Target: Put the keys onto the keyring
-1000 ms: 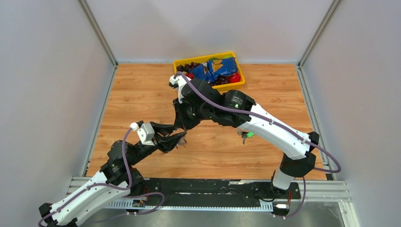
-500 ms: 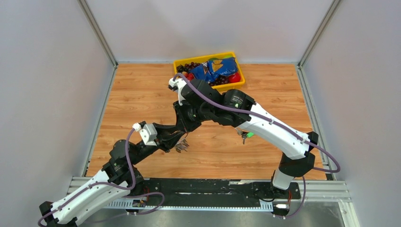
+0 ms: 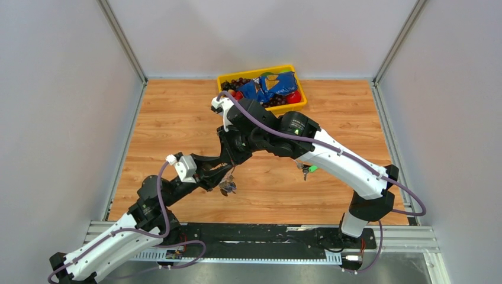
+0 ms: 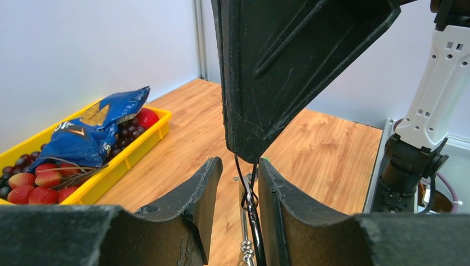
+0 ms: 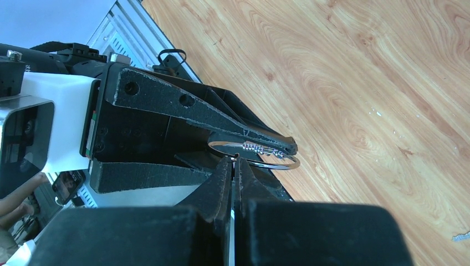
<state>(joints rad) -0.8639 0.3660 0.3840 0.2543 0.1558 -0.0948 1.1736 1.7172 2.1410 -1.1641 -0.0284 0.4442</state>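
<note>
Left gripper [image 4: 238, 166]: fingers narrowly apart, gripping nothing. Keyring [image 5: 277, 167]: hangs in that gap, edge-on, long axis vertical. Its tagged bunch [image 3: 227, 188] dangles lower than a second ago (blue tag showing). Right gripper [image 5: 233, 162]: pinched shut on the ring's rim. Green-tagged key [image 3: 309, 170]: lying on the table [image 3: 177, 118], further right.

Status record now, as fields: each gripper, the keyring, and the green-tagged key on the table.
right gripper: shut, pinching the keyring by its wire
left gripper: jaws apart, keyring wire runs through the gap
keyring: held above the table, its tagged keys dangling beneath
green-tagged key: lying on the table, off to the right of both grippers, not on the ring
</note>
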